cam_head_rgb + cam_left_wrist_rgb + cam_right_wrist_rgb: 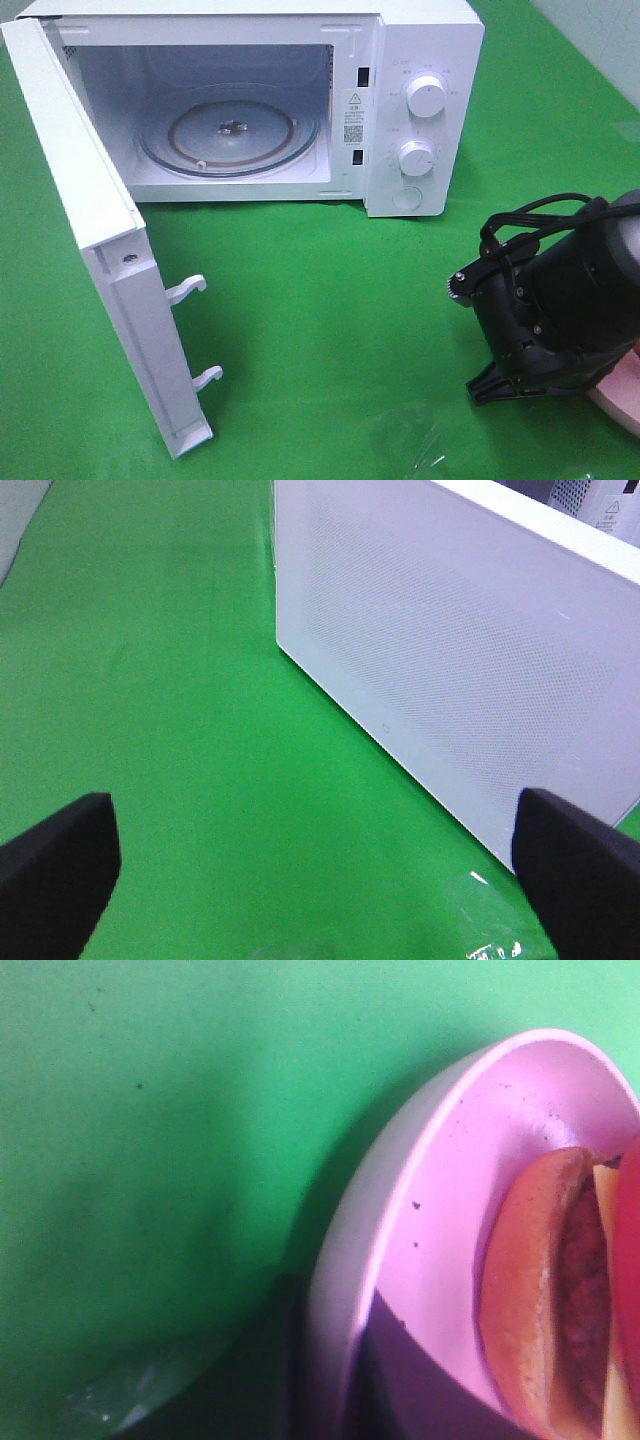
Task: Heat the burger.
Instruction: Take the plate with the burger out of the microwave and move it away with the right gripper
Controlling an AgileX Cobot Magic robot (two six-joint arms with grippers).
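While resting on its pink plate (400, 1260), burger (560, 1290) sits beside right end effector (510, 385).

Burger (560, 1290) cut off; right tool unseen.

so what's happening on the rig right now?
Microwave door stands wide open, glass turntable bare. The right gripper is down at the pink plate carrying the burger, jaws nearly closed; it looks clamped on the plate rim, though its fingers aren't visible. The left gripper is open and holds nothing, beside the door.
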